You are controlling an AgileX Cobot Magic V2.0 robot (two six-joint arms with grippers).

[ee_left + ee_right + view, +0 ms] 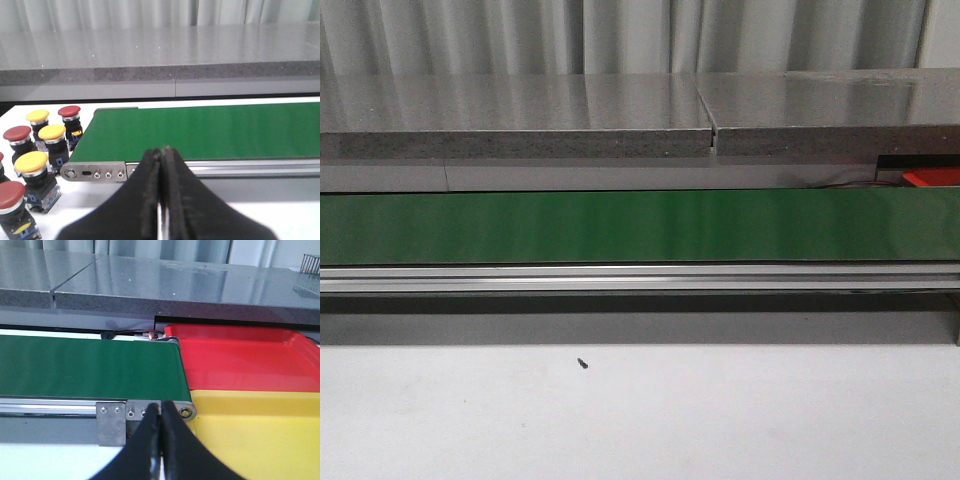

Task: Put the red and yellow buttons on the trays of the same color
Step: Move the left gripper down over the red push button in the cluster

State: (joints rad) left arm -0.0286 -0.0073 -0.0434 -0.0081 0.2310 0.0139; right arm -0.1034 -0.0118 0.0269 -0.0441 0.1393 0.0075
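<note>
Both the left gripper [161, 190] and right gripper [160, 440] had their matte black fingers pressed together, holding nothing. Domed red and yellow buttons [37, 150] clustered beside the smooth green belt [210, 130]. The glossy red tray [240, 362] and yellow tray [260, 430] sat at the belt's other end.

Industrial lab or workshop bench, green conveyor belt [640, 226] on aluminium rail, grey stone-like counter [520, 115], pale curtain backdrop [620, 35]

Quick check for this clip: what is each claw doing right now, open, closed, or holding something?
Left claw: closed, holding nothing.
Right claw: closed, holding nothing.
</note>
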